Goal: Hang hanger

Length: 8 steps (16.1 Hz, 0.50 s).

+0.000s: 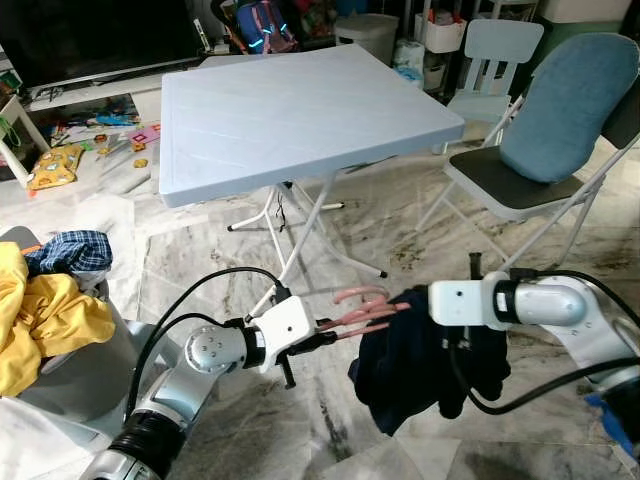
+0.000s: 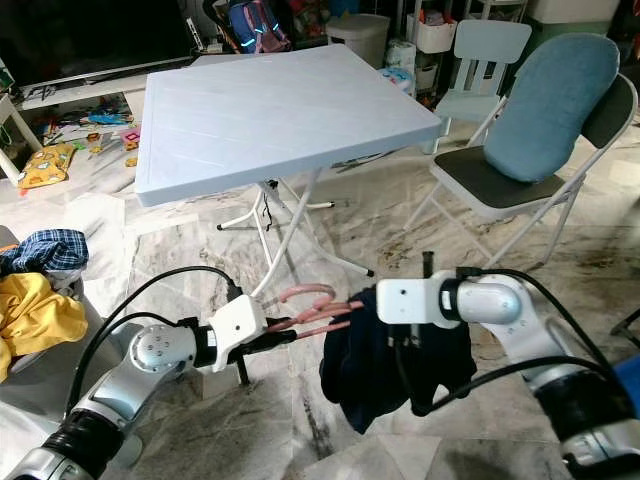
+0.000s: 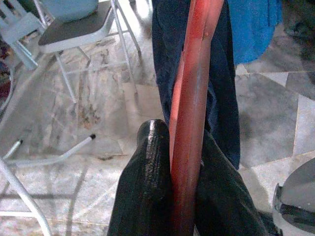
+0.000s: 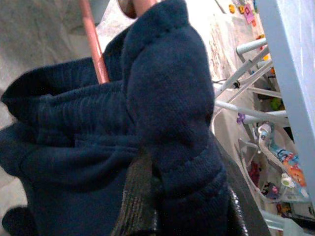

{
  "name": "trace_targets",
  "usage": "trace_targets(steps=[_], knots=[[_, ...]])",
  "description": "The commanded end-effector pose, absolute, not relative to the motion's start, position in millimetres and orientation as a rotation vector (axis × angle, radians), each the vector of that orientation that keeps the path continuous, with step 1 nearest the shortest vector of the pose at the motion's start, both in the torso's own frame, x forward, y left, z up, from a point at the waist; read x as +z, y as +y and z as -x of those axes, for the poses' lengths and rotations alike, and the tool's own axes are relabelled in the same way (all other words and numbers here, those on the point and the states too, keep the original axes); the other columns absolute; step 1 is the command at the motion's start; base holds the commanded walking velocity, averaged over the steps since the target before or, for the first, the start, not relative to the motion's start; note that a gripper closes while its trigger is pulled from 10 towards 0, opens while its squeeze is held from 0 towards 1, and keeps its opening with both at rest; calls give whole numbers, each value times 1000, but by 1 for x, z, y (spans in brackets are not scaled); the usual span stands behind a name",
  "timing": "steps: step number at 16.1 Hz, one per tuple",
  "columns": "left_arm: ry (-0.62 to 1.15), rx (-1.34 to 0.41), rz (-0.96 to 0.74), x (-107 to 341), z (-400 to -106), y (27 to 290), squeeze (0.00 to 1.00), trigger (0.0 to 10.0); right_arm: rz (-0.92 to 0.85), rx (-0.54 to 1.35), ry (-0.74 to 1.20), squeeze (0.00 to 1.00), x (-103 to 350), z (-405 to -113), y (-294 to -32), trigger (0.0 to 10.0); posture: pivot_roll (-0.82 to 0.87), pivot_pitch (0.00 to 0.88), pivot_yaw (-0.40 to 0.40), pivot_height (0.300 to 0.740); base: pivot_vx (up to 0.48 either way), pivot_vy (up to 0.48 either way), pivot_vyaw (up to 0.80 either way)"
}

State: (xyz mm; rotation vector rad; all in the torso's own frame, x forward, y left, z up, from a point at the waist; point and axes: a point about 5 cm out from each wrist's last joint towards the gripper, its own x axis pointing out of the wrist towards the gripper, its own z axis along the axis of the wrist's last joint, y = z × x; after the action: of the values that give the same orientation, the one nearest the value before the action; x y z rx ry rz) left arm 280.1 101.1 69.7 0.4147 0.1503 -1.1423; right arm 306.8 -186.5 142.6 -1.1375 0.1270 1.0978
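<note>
we have the pink hanger (image 1: 357, 310) out in front of us, low over the marble floor (image 1: 250, 420) and just ahead of the pale blue folding table (image 1: 300, 110). our left gripper (image 1: 325, 330) has its two black fingers (image 3: 147, 187) closed tight around one end of the hanger's bar — the wrist view shows the pink bar pinched between them. our right gripper (image 4: 182, 206) is clamped on the dark navy garment (image 1: 420, 370), which is draped over the hanger's far end and hangs down in a bunch toward the floor.

we judge the hanger to be light and stiff, smooth plastic that could twist or slip in a narrow pinch, so a hold near the middle or close to the hook would steady it better than an end grip. the garment looks soft, thick and fairly heavy for the hanger — it will sag and drag the loaded end down, and it may slide off if the bar tilts. where the hanger's hook is pointing we cannot tell clearly. a folding chair (image 1: 520, 180) with a blue cushion stands to our right, and a pile of clothes (image 1: 50, 300) lies to our left.
</note>
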Motion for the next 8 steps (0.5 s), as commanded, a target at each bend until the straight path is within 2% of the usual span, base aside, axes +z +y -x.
trace_targets(steps=[1,3,4,5,8], knots=[[151,-1099,-362,67,-279,101,0,0,1125,1140,-14,0,155,-311,-161,10000,-228,0,38,740,0,0,0],[130,-1071,-345,68,-280,101,0,0,1105,1150,-23,0,155,-314,-154,10000,-219,0,31,740,0,0,0],[130,-1063,-338,67,-279,103,0,0,1109,1166,-29,839,155,-314,-151,10000,-215,0,26,740,0,0,0],[141,-1060,-339,65,-277,105,0,0,1110,1180,-19,1000,154,-316,-150,10000,-214,0,23,740,0,0,0],[148,-1051,-315,63,-275,107,0,0,1114,1157,-19,1000,155,-320,-151,10000,-213,0,23,740,0,0,0]])
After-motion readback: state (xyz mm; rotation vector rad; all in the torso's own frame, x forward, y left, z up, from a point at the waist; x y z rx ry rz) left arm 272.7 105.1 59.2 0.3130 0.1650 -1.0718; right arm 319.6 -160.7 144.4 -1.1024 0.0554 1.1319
